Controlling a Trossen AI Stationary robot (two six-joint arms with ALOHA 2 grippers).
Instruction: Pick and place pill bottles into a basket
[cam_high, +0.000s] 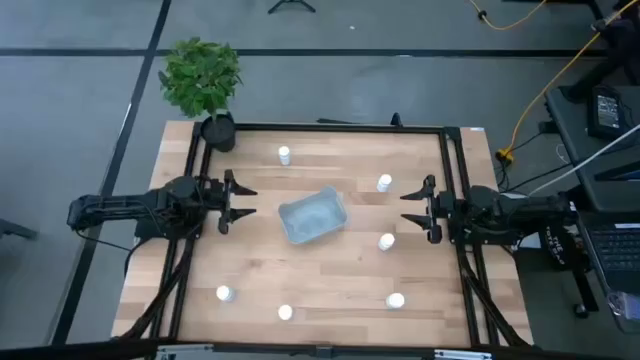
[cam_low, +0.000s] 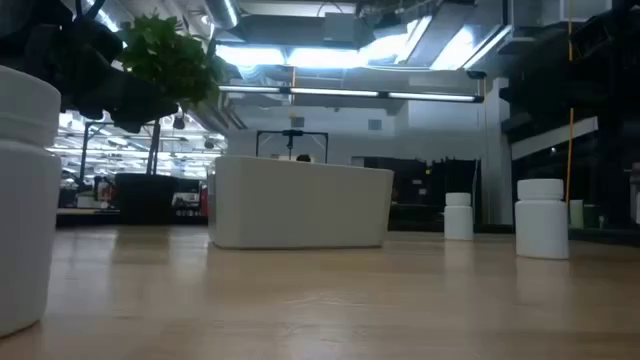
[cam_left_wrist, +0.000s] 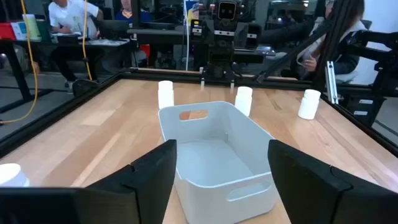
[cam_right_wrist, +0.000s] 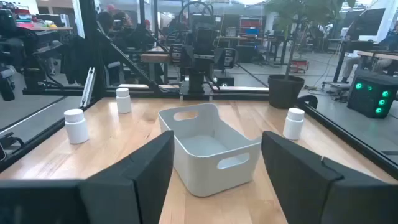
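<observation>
The pale blue-grey basket stands on its base at the table's middle, empty; it also shows in the low view. Several small white pill bottles stand upright around it, among them one at the far side, two to its right, and others along the near edge. My left gripper is open and empty just left of the basket, which shows between its fingers in the left wrist view. My right gripper is open and empty to the basket's right.
A black pot with a green plant stands at the far left corner. A black frame rail runs around the table. People and desks show in the room beyond. One bottle stands close to the low camera.
</observation>
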